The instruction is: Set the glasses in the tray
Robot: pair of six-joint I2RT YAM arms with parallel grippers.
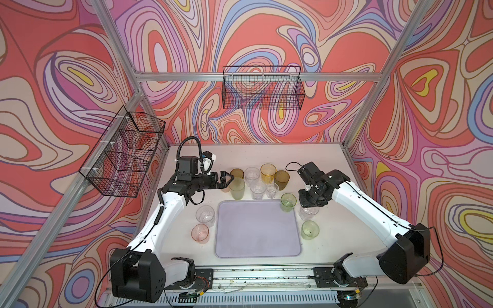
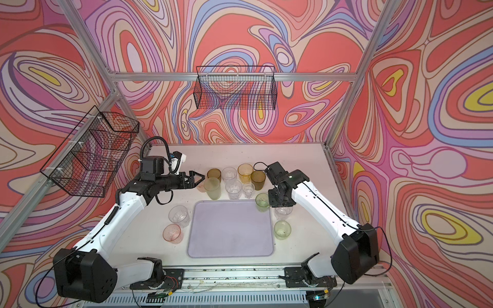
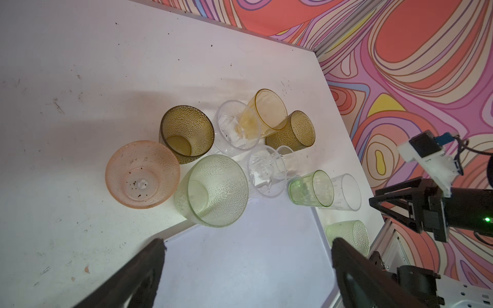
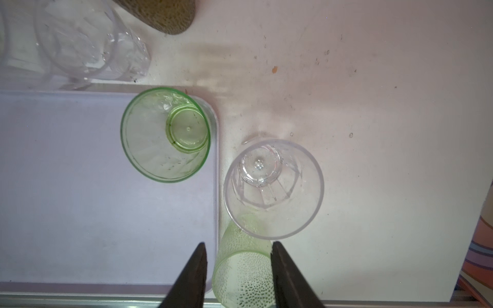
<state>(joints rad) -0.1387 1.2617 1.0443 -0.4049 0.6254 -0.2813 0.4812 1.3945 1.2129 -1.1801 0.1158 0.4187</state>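
The lilac tray (image 1: 257,240) lies mid-table, with one green faceted glass (image 1: 288,202) upright in its far right corner (image 4: 165,136). Several more glasses stand in a cluster (image 1: 258,181) behind the tray. Left of the tray are a clear glass (image 1: 205,215) and a pink one (image 1: 200,232); to its right stand a clear glass (image 4: 273,186) and a pale green dimpled one (image 4: 245,266). My left gripper (image 1: 229,180) hovers open at the cluster's left end, empty (image 3: 248,240). My right gripper (image 4: 238,244) points down above the two right-hand glasses, jaws apart, holding nothing.
A black wire basket (image 1: 262,88) hangs on the back wall and another (image 1: 125,154) on the left wall. The tray's right rim (image 4: 216,186) runs close beside the clear glass. The table's right edge (image 1: 349,170) meets the frame post.
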